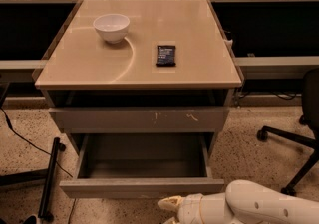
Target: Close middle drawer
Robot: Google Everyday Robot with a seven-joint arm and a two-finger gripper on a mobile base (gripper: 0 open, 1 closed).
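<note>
Reaching in low from the right, white arm nearly level, tool pointing left, its jaws about half open. Just above it: middle drawer, pulled out.

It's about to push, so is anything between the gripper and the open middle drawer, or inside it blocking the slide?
Nothing visible. The gripper sits low before the pulled-out front of the middle drawer, nothing between them. Its box looks empty, so the way in appears free.
</note>
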